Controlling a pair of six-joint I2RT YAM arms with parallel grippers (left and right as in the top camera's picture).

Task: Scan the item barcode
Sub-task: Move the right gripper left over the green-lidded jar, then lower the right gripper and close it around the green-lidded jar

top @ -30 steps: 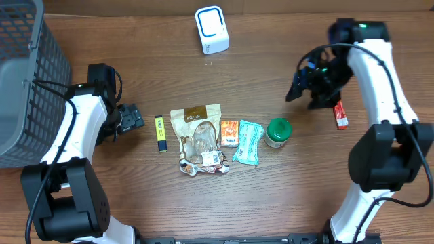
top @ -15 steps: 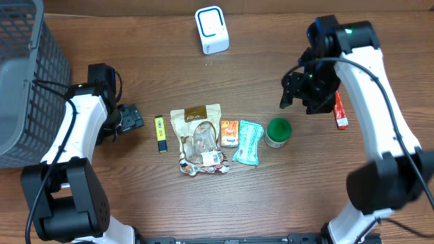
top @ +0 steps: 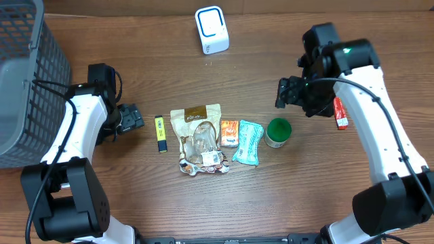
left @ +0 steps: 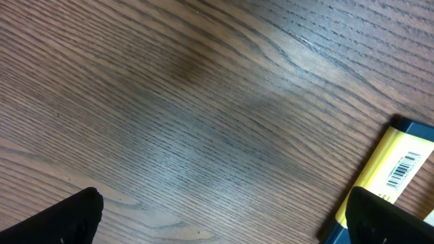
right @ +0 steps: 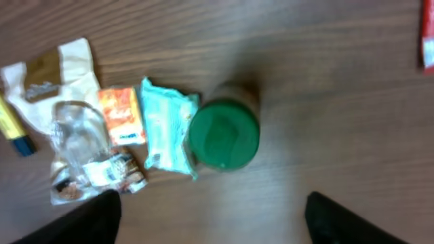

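Observation:
A row of items lies mid-table: a yellow tube (top: 160, 133), a snack bag (top: 198, 139), an orange packet (top: 229, 133), a teal packet (top: 249, 141) and a green-lidded jar (top: 278, 131). A red packet (top: 340, 113) lies apart on the right. The white and blue scanner (top: 212, 29) stands at the back. My right gripper (top: 290, 95) is open high above and behind the jar (right: 224, 134), holding nothing (right: 213, 224). My left gripper (top: 130, 119) is open and empty (left: 224, 224) low over bare wood, left of the yellow tube (left: 397, 169), whose barcode faces up.
A grey plastic basket (top: 27, 81) fills the far left corner. Bare wood lies between the scanner and the item row, and along the table's front edge.
My right arm has swung left, away from the red packet toward the green-lidded jar, and its jaws have spread wider. The left arm and all items have stayed put.

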